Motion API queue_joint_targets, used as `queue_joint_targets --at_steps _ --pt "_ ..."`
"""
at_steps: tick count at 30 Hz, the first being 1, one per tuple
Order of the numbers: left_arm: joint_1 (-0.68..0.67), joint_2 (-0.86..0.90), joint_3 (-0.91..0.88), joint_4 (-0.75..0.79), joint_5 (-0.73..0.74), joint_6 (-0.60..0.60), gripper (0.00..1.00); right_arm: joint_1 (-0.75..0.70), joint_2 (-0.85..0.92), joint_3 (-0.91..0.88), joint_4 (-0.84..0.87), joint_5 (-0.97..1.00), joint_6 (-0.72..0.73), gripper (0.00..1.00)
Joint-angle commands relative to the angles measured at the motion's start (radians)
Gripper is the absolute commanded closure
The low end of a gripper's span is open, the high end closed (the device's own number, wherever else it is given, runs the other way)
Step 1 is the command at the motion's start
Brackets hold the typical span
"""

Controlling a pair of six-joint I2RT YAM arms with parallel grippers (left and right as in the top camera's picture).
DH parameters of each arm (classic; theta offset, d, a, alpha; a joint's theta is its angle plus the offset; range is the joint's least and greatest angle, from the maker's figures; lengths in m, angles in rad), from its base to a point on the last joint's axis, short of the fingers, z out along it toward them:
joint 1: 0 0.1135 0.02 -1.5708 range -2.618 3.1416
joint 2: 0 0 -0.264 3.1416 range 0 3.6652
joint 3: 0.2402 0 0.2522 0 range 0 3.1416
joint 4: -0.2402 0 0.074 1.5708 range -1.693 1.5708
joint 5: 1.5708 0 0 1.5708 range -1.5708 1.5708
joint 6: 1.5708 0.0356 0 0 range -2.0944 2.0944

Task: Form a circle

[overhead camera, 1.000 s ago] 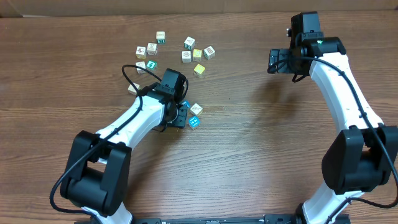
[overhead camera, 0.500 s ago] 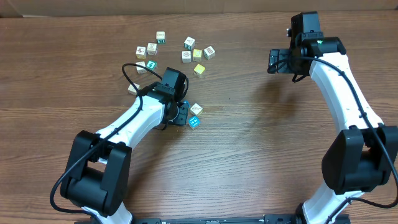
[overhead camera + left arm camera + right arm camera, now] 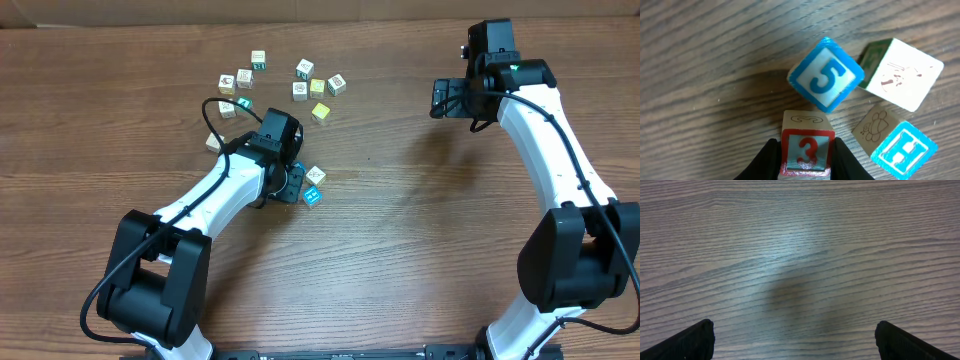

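Jaws of the left gripper [image 3: 807, 156] pinch the red cube [image 3: 807, 145] at the wrist view's lower centre, just below the blue 5 cube [image 3: 826, 75]; cream cube [image 3: 902, 75] upper right, blue H cube [image 3: 904, 152] lower right. Overhead, the circle [image 3: 313, 180] lies left of centre. The right gripper [image 3: 795, 340] gapes wide over bare table [image 3: 790, 240]. A skewed grip could twist the red cube into its neighbours, scattering the ring.

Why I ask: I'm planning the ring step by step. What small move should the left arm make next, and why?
Probably slide the red 3 cube slightly toward the blue H cube. The left gripper has its fingers against the cube's sides. The cube nearly meets the blue 5 cube, but bare table shows between it and the H.
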State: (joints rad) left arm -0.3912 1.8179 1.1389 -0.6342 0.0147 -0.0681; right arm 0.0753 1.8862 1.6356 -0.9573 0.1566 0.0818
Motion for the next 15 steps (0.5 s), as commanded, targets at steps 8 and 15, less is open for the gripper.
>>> queue_joint_targets --at_steps 8,15 --pt "-0.002 0.005 0.003 -0.012 0.033 0.216 0.79 0.001 -0.014 0.008 0.006 0.0 0.003 0.0" --pt "-0.002 0.005 0.003 -0.023 0.112 0.275 0.76 0.001 -0.014 0.008 0.005 0.0 0.003 0.0"
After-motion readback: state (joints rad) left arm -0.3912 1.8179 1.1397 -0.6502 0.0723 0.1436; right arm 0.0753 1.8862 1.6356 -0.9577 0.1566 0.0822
